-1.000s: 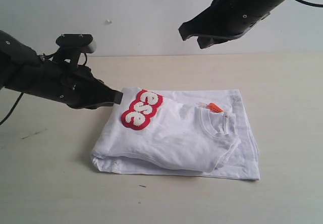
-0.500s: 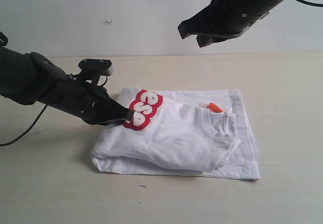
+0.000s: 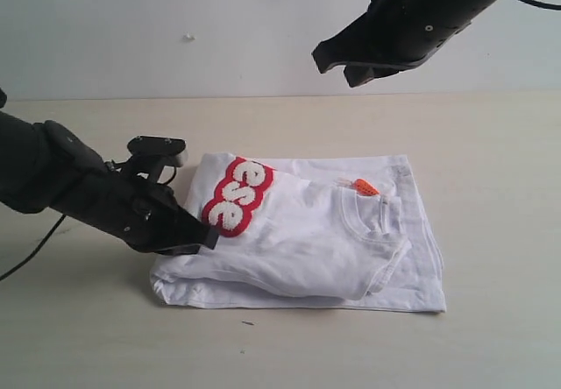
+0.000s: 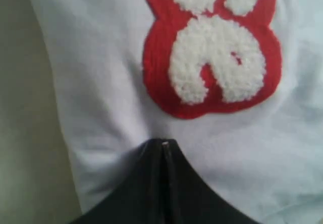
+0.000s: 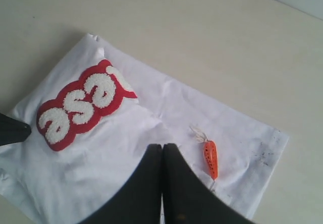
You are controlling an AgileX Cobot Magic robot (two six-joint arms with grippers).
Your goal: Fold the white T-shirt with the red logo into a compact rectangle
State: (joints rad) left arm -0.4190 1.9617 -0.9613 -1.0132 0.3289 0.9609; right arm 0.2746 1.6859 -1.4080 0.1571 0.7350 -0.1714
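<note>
White T-shirt (image 3: 307, 240) lies folded on table (image 3: 491, 144), final tidy step: left end effector (image 3: 209, 236) pressed together against its edge beside red logo (image 3: 235, 196), right end effector (image 3: 346, 63) pressed together overhead, next probably squaring edges.

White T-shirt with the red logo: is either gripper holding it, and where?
Nothing visibly held. The shut left gripper presses the white cotton T-shirt beside its fuzzy red logo; the right gripper hangs shut above.
</note>
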